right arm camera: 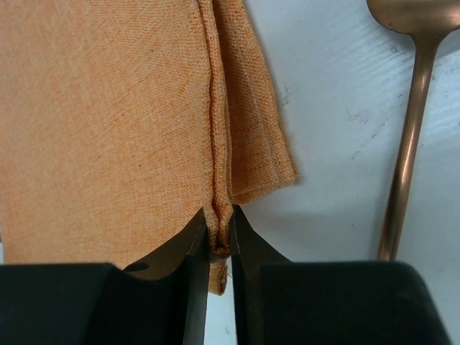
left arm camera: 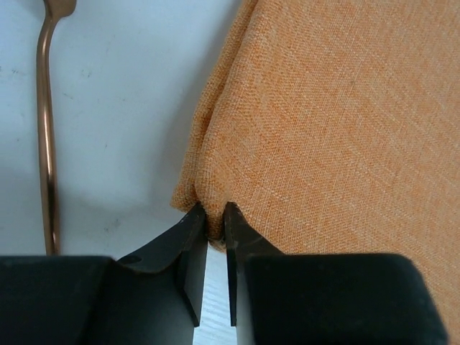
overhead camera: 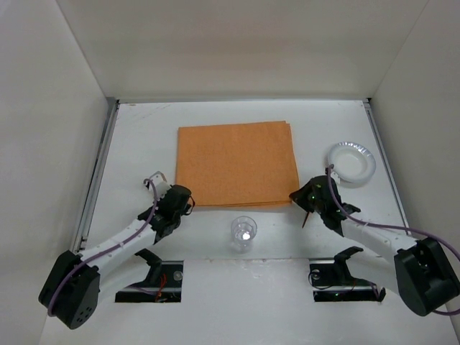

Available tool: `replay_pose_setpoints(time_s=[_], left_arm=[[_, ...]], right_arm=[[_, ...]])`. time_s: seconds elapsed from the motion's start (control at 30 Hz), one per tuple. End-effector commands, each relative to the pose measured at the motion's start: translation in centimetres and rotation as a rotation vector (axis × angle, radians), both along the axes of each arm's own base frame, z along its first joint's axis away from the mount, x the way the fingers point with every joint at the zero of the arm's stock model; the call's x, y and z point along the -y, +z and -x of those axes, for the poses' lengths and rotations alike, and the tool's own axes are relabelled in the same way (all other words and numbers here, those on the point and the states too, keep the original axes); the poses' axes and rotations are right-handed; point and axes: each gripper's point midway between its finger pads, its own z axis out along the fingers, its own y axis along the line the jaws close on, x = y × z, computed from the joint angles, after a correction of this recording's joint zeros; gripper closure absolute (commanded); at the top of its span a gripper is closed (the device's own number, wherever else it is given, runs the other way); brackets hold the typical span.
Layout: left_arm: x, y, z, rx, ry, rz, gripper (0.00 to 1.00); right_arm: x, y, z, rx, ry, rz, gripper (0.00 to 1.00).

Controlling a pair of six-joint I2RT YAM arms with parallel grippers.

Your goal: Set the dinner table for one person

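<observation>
An orange cloth placemat (overhead camera: 237, 164) lies folded in the middle of the white dinner table (overhead camera: 144, 136). My left gripper (overhead camera: 185, 201) is shut on its near left corner (left arm camera: 212, 215). My right gripper (overhead camera: 296, 195) is shut on its near right corner (right arm camera: 219, 230), where the folded layers bunch between the fingers. A copper utensil handle (left arm camera: 47, 144) lies on the table left of the left gripper. A copper spoon (right arm camera: 410, 122) lies right of the right gripper.
A clear drinking glass (overhead camera: 244, 233) stands near the front edge between the arms. A white plate (overhead camera: 351, 162) sits at the right, near the grey side rail (overhead camera: 383, 162). White walls enclose the table on three sides.
</observation>
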Motion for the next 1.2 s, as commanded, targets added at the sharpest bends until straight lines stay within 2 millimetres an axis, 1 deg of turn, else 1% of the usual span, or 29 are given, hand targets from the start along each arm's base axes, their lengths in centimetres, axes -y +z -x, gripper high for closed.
replay_pose_setpoints(time_s=[0.0, 0.03, 0.1, 0.13, 0.17, 0.23, 0.27, 0.3, 0.37, 0.43, 0.5, 0.57, 0.6, 0.67, 0.7, 0.73, 0.77, 0.8, 0.9, 1.0, 1.07, 1.17], left_arm=[[-2.8, -0.6, 1.4, -0.017, 0.081, -0.082, 0.83], [-3.0, -0.3, 1.4, -0.004, 0.086, -0.083, 0.77], [-3.2, 1.0, 0.9, 0.031, 0.091, -0.081, 0.69], [-3.2, 2.0, 0.7, 0.051, 0.090, -0.081, 0.66], [-3.2, 2.9, 0.4, 0.071, 0.088, -0.088, 0.64], [-3.2, 4.9, -0.1, 0.123, 0.080, -0.098, 0.60], [-3.2, 5.7, -0.3, 0.144, 0.076, -0.100, 0.60], [-3.0, 6.9, -0.6, 0.178, 0.069, -0.096, 0.58], [-2.5, 8.4, -1.1, 0.222, 0.059, -0.080, 0.57], [-1.4, 9.5, -1.8, 0.263, 0.035, -0.046, 0.56], [0.2, 9.6, -2.6, 0.297, -0.003, -0.018, 0.58], [2.3, 9.7, -3.5, 0.321, -0.061, 0.019, 0.64], [3.4, 9.8, -4.0, 0.333, -0.094, 0.037, 0.70], [5.7, 10.2, -5.1, 0.365, -0.172, 0.061, 0.81], [6.8, 10.6, -5.7, 0.383, -0.208, 0.070, 0.86], [7.7, 11.0, -6.2, 0.400, -0.241, 0.079, 0.88], [8.4, 11.4, -6.7, 0.418, -0.262, 0.088, 0.90], [8.9, 11.7, -7.1, 0.433, -0.278, 0.097, 0.91], [9.8, 11.9, -7.9, 0.457, -0.302, 0.135, 0.91], [10.6, 11.2, -8.1, 0.461, -0.334, 0.170, 0.89], [10.8, 10.5, -8.0, 0.461, -0.345, 0.180, 0.86], [10.7, 10.0, -7.7, 0.466, -0.361, 0.188, 0.83]], right_arm=[[1.1, -0.1, 0.4, -0.003, -0.032, 0.049, 0.82], [1.2, 0.1, 0.4, 0.002, -0.033, 0.054, 0.76], [1.2, 0.8, 0.3, 0.020, -0.034, 0.050, 0.59], [1.2, 1.3, 0.3, 0.029, -0.031, 0.049, 0.53], [1.1, 1.8, 0.2, 0.038, -0.025, 0.050, 0.49], [1.1, 2.9, 0.1, 0.064, -0.016, 0.065, 0.44], [1.3, 3.4, 0.0, 0.080, -0.021, 0.077, 0.43], [1.5, 3.9, -0.1, 0.092, -0.025, 0.088, 0.41], [1.7, 5.1, -0.4, 0.122, -0.034, 0.094, 0.40], [1.6, 6.4, -0.9, 0.159, -0.023, 0.103, 0.39], [1.3, 7.7, -1.5, 0.191, -0.010, 0.106, 0.40], [0.8, 9.4, -2.0, 0.225, 0.006, 0.091, 0.48], [0.7, 10.5, -2.4, 0.252, 0.002, 0.077, 0.56], [0.5, 12.5, -3.3, 0.310, -0.005, 0.052, 0.79], [0.7, 13.2, -3.7, 0.325, -0.018, 0.047, 0.86], [1.3, 13.7, -4.1, 0.334, -0.042, 0.043, 0.90], [2.0, 14.0, -4.5, 0.337, -0.069, 0.042, 0.92], [3.0, 14.1, -4.9, 0.343, -0.102, 0.043, 0.92], [6.5, 13.5, -6.0, 0.327, -0.217, 0.048, 0.91], [10.2, 12.5, -6.7, 0.315, -0.355, 0.028, 0.83], [12.5, 11.6, -7.2, 0.304, -0.436, 0.010, 0.79], [15.8, 11.4, -7.4, 0.311, -0.555, 0.007, 0.62]])
